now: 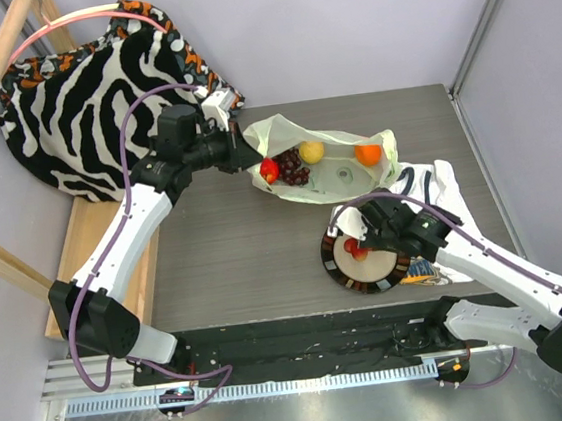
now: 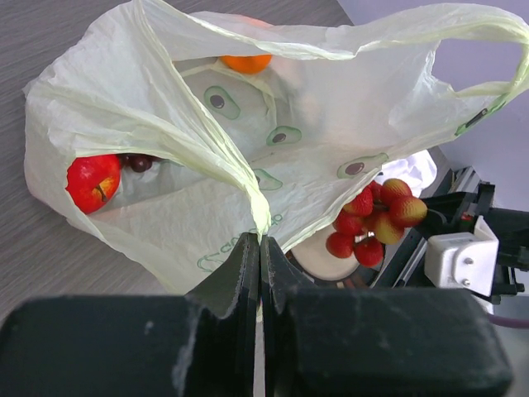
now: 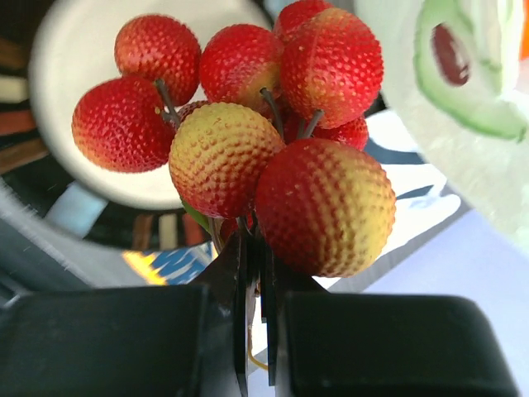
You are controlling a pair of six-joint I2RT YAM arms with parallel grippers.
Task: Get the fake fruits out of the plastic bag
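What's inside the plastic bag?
Inside the plastic bag lie a red apple, dark grapes, a yellow fruit and an orange. Its crumpled folds hide whatever might sit beneath them.

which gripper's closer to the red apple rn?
Left. Left gripper pinches the plastic bag beside the red apple; right gripper holds the strawberry cluster over the plate, well away.

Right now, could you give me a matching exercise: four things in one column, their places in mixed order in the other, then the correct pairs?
1 red apple
2 orange
3 red berry cluster
4 bag rim

a gripped by the right end effector, over the plate
b pinched in the left end effector
c in the bag, beside the dark grapes
d at the bag's right end, top view

Pairs: 1-c, 2-d, 3-a, 4-b
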